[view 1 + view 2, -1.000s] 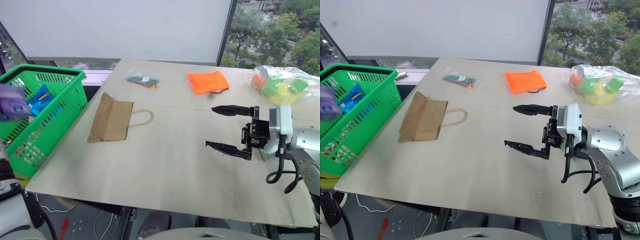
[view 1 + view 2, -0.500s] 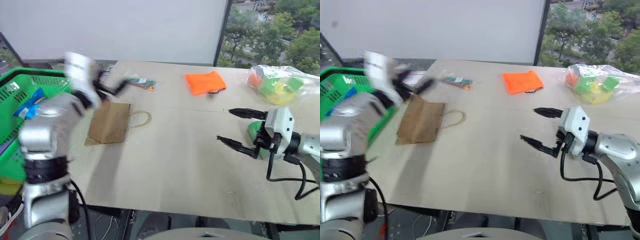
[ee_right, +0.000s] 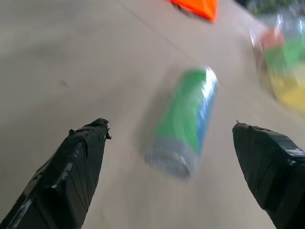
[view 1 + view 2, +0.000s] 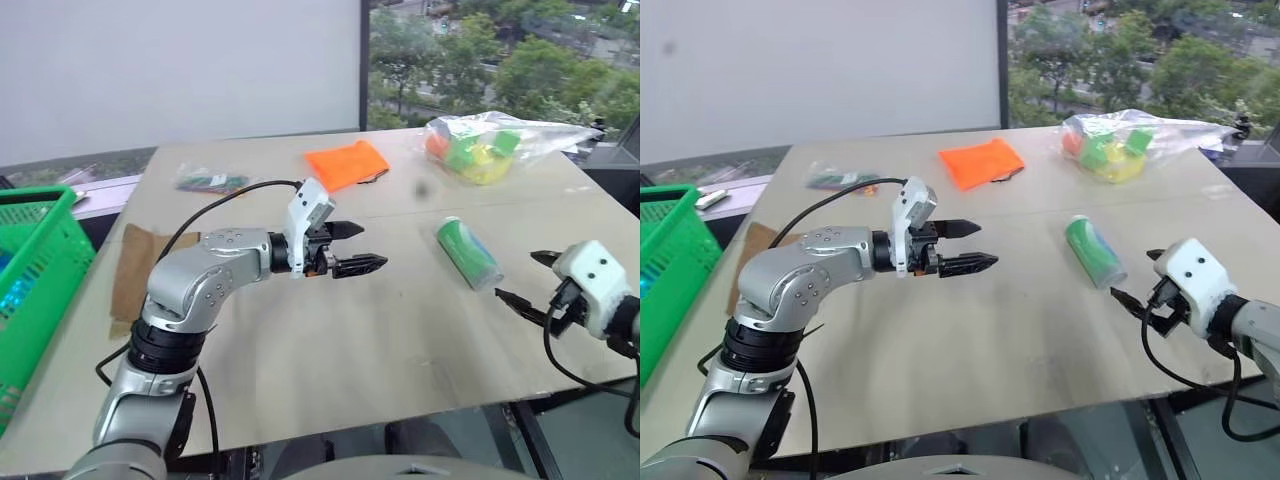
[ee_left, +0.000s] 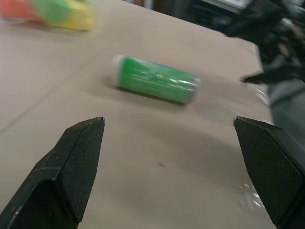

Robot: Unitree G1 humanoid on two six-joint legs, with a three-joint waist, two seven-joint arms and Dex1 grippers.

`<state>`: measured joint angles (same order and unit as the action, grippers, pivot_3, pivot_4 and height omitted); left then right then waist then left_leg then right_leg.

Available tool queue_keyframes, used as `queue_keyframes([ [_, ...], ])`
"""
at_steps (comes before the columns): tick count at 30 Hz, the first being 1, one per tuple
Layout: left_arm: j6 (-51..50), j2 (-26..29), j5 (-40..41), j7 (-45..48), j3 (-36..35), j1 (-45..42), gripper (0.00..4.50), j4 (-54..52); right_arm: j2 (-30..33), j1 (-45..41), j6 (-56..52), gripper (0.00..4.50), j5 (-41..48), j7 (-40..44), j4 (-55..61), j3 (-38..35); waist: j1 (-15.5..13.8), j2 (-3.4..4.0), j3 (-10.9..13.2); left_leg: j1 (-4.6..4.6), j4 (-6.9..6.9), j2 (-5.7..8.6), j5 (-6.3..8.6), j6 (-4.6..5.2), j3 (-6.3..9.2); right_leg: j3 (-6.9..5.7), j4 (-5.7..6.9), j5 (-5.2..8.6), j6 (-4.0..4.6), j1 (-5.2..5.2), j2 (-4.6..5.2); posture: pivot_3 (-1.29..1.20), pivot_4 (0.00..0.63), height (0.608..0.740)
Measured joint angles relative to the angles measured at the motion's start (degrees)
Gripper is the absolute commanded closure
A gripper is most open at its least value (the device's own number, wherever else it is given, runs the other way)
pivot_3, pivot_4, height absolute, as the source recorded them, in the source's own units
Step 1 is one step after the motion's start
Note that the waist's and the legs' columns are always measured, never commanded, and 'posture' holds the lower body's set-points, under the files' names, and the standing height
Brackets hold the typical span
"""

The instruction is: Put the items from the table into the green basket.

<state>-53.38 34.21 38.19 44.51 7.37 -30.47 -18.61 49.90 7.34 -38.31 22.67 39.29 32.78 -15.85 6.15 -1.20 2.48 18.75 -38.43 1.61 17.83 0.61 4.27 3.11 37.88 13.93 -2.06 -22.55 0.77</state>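
The bright green slotted plastic basket (image 4: 35,290) stands at the pale beige worktop's (image 4: 330,340) left edge, contents unclear. A green cylindrical can (image 4: 467,253) lies between the left claw (image 4: 358,247) and right claw (image 4: 525,285), both spread apart and empty.

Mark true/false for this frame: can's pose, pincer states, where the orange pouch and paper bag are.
1. The green can stands upright. False: it lies on its side on the table.
2. The left pincer is open and holds nothing. True.
3. The right pincer is shut on the can. False: it is open, apart from the can.
4. The orange pouch lies on the table. True.
5. The brown paper bag is in the green basket. False: it lies flat on the table beside the basket.
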Motion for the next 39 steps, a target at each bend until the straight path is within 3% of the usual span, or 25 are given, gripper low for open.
queue_keyframes([
  [4,1.6,1.6,-1.0,0.8,0.0,1.6,0.05,-2.9,-5.0,-10.8,-6.8,0.00,0.0,-2.7,-8.0,8.4,1.4,0.05,0.1,-0.11,0.06,-0.24,0.00,0.00,-0.10,0.24,0.01,-0.03,0.01,0.02,-0.16,-0.10,0.012,0.740],
  [9,2.8,3.0,-1.2,1.3,-0.3,4.5,0.05,-7.1,-9.5,-20.9,-13.7,0.00,-2.2,-7.6,-18.7,13.1,-0.5,0.14,0.1,0.10,0.03,-0.24,-0.01,-0.01,0.12,0.31,0.00,-0.18,0.26,-0.44,-0.08,-0.04,0.008,0.740],
  [12,2.9,4.0,-1.0,0.9,-1.3,6.7,0.00,-9.3,-10.0,-25.2,-15.3,1.25,-4.5,-9.0,-25.0,15.2,-2.1,0.14,0.1,0.15,0.06,-0.19,0.00,-0.02,0.13,0.25,-0.02,-0.17,0.25,-0.50,0.07,-0.01,0.005,0.740],
  [13,2.9,4.3,-1.0,0.6,-1.8,7.3,0.00,-9.7,-9.9,-26.0,-15.3,1.85,-5.4,-9.3,-26.2,15.6,-2.7,0.14,0.1,0.19,0.07,-0.17,0.00,-0.01,0.14,0.22,-0.06,-0.17,0.25,-0.50,0.12,-0.01,0.003,0.740],
  [18,2.4,3.7,-0.1,-1.8,-3.6,8.8,0.00,-10.2,-9.4,-28.0,-12.7,4.01,-7.7,-8.6,-27.1,16.7,-3.7,0.01,0.0,0.08,0.03,-0.16,0.01,0.00,-0.01,0.11,-0.08,-0.18,0.22,-0.41,0.12,0.01,0.000,0.740],
  [19,1.5,3.0,0.8,-2.6,-4.6,9.1,0.00,-10.2,-9.4,-27.8,-11.5,4.41,-8.1,-8.2,-27.0,16.9,-3.9,0.01,0.0,0.05,0.01,-0.15,0.01,0.01,0.01,0.07,-0.07,-0.19,0.21,-0.39,0.11,0.01,0.000,0.740],
  [20,0.0,1.7,2.7,-3.8,-6.0,9.1,0.00,-10.2,-9.4,-27.2,-10.3,4.47,-8.0,-7.5,-26.8,16.8,-4.0,0.01,0.0,0.05,0.01,-0.15,0.01,0.01,0.05,0.03,-0.06,-0.19,0.20,-0.37,0.11,0.01,0.000,0.740],
  [25,-12.4,-6.1,18.8,-12.6,-15.2,9.2,0.00,-6.8,-11.7,-22.3,-7.6,4.47,2.2,1.4,-17.6,12.8,-4.3,0.11,0.0,0.11,-0.01,-0.20,0.01,0.01,0.32,-0.10,0.02,-0.19,0.19,-0.38,0.11,0.00,0.000,0.740],
  [28,-15.5,-7.9,23.3,-16.5,-15.9,10.2,0.00,-7.2,-10.4,-22.4,-6.7,4.47,0.4,-0.6,-13.7,13.1,-4.2,0.09,0.0,0.11,0.00,-0.17,0.00,-0.01,0.33,-0.11,-0.01,-0.20,0.20,-0.38,0.15,0.00,0.000,0.740],
  [33,-16.2,-7.6,24.5,-19.9,-15.9,11.4,0.00,-7.8,-7.4,-22.7,-8.6,2.71,-4.7,-4.9,-18.5,13.1,-5.0,0.13,0.0,0.11,0.00,-0.07,-0.01,-0.03,0.27,-0.08,-0.02,-0.19,0.23,-0.39,0.17,0.00,0.000,0.740],
  [38,-16.2,-6.3,25.1,-20.5,-15.7,11.4,0.00,-8.1,-7.5,-24.3,-14.1,0.20,-5.4,-5.2,-18.9,15.0,-5.2,0.15,0.0,0.10,0.02,-0.11,-0.02,-0.04,0.26,-0.08,-0.01,-0.18,0.25,-0.39,0.11,0.01,0.000,0.740],
  [39,-16.2,-5.5,25.1,-20.3,-15.6,11.5,0.00,-8.6,-8.2,-24.6,-15.1,0.10,-5.6,-5.7,-19.7,15.7,-5.2,0.15,0.0,0.10,0.02,-0.11,-0.02,-0.04,0.26,-0.08,-0.02,-0.18,0.25,-0.39,0.11,0.02,0.000,0.740],
])
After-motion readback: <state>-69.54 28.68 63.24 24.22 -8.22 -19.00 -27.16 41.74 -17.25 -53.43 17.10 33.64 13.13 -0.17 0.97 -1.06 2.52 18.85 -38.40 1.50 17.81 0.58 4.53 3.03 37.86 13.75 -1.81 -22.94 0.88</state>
